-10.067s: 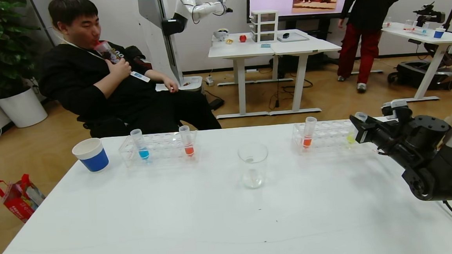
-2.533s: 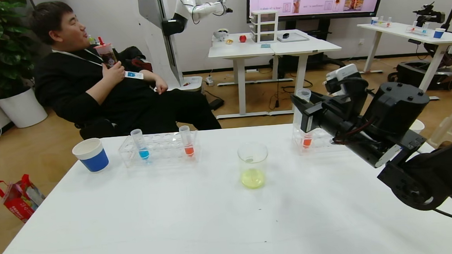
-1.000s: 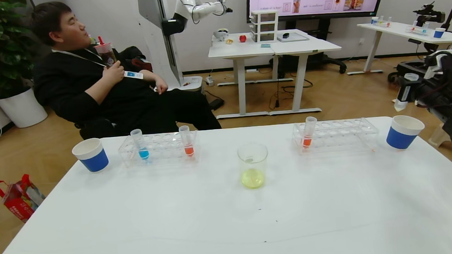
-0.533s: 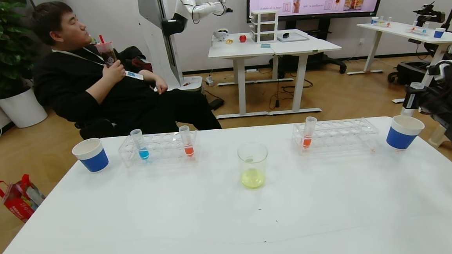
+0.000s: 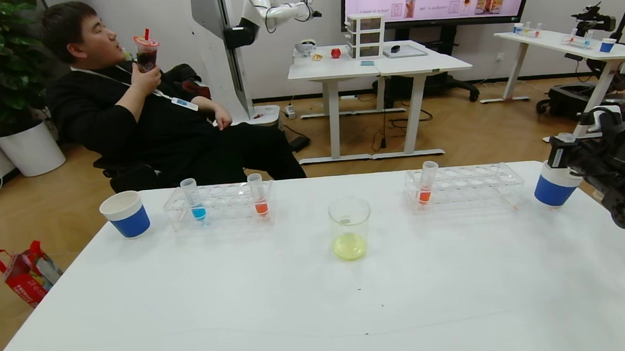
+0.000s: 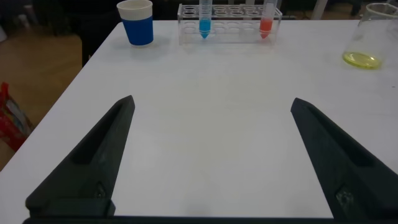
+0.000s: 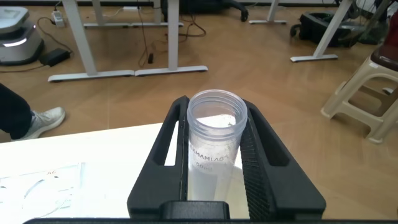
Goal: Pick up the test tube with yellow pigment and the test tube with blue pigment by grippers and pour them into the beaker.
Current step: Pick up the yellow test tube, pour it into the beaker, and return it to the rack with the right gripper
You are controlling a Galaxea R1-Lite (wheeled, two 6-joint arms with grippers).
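My right claw [image 5: 556, 156] is clamped on an empty clear tube [image 7: 214, 140], the one that held the yellow liquid, and holds it upright right over the blue-and-white paper cup [image 5: 555, 189] at the far right corner of the table [image 5: 320, 305]. The yellow liquid sits in the bottom of the beaker [image 5: 350, 228], which stands mid-table between the two racks. The tube with blue liquid [image 5: 194, 199] stands upright at the left end of the left rack [image 5: 219, 205], with an orange tube [image 5: 258, 194] further right in the same rack. Another orange tube [image 5: 427, 182] stands in the right rack [image 5: 464, 188]. My left claw [image 6: 211, 162] hangs wide open and empty over the near left of the table, with a second paper cup [image 5: 126, 213] left of the left rack.
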